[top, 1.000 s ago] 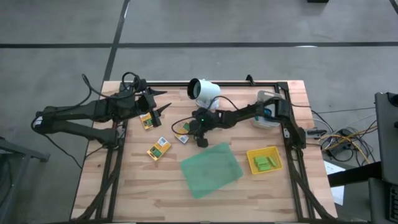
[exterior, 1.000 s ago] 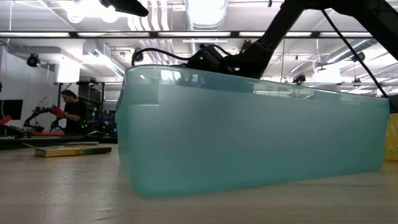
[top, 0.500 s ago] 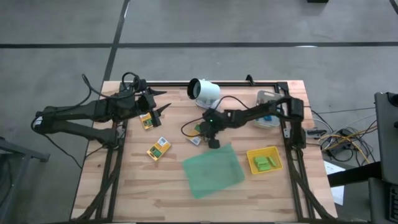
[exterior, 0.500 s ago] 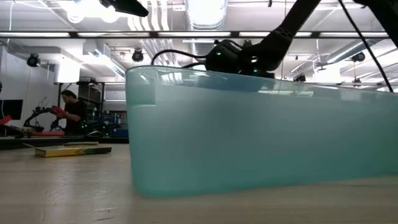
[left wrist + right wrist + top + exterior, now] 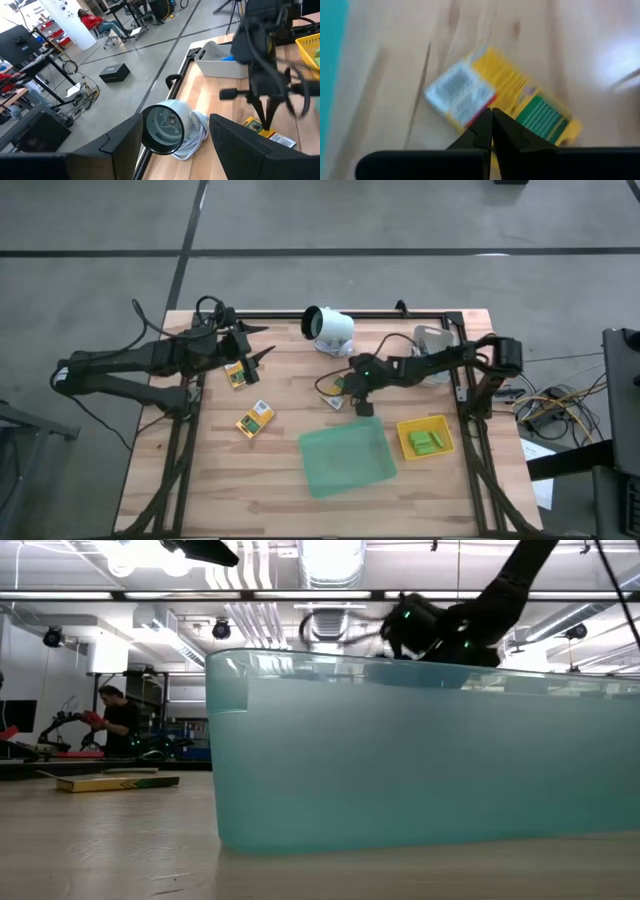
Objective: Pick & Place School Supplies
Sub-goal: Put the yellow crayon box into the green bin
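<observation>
Right now the right gripper (image 5: pixel 341 398) hangs over mid-table with its fingers (image 5: pixel 487 131) pressed together on the edge of a yellow-and-green packet (image 5: pixel 500 102), carrying it over the wood, near the translucent green tray (image 5: pixel 347 460); the left gripper (image 5: pixel 262 354) waits at the table's far left, fingers apart and empty, beside a second packet (image 5: pixel 236 374); a third packet (image 5: pixel 255 419) lies nearer the front; light-green blocks (image 5: pixel 427 442) sit in the yellow tray (image 5: pixel 408 429).

I saw a pale, planked wooden desk (image 5: pixel 270 470), a translucent green plastic tray (image 5: pixel 345 460), and a glossy printed packet (image 5: pixel 502 107).
</observation>
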You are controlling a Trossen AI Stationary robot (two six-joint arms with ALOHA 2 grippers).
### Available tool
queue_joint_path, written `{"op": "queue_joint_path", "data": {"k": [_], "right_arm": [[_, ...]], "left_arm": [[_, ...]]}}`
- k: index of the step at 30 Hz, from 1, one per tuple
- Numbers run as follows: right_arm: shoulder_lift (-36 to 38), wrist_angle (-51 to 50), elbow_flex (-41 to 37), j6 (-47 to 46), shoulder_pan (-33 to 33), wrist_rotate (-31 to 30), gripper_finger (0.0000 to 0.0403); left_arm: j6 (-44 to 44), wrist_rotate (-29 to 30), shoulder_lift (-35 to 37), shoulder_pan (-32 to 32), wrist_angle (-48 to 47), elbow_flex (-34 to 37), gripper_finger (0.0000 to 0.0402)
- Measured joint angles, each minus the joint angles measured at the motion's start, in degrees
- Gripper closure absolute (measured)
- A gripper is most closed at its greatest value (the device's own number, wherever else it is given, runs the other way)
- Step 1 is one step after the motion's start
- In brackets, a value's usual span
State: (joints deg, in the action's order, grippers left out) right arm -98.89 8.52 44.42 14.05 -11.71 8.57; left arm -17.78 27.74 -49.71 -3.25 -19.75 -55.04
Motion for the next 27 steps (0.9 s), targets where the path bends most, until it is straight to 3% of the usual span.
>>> {"op": "queue_joint_path", "data": {"k": [6,12,15,21,27], "right_arm": [[7.4,1.4,-3.0,-2.0,-0.4,-0.7,0.0394],[14.3,1.3,-5.9,-1.8,-0.4,-11.9,0.0394],[16.8,1.2,-7.6,-1.7,-0.4,-14.4,0.0394],[16.9,-0.3,-12.3,-1.9,-0.7,-14.9,0.0391],[15.4,2.0,-15.6,-2.9,-0.8,-14.8,0.0348]], "left_arm": [[0.0,0.0,0.0,0.0,0.0,0.0,0.0165],[0.0,0.0,0.0,0.0,0.0,0.0,0.0165],[0.0,0.0,0.0,0.0,-0.1,0.0,0.0165],[0.0,0.0,0.0,0.0,-0.1,0.0,0.0165],[0.0,0.0,0.0,0.0,-0.1,0.0,0.0165]]}}
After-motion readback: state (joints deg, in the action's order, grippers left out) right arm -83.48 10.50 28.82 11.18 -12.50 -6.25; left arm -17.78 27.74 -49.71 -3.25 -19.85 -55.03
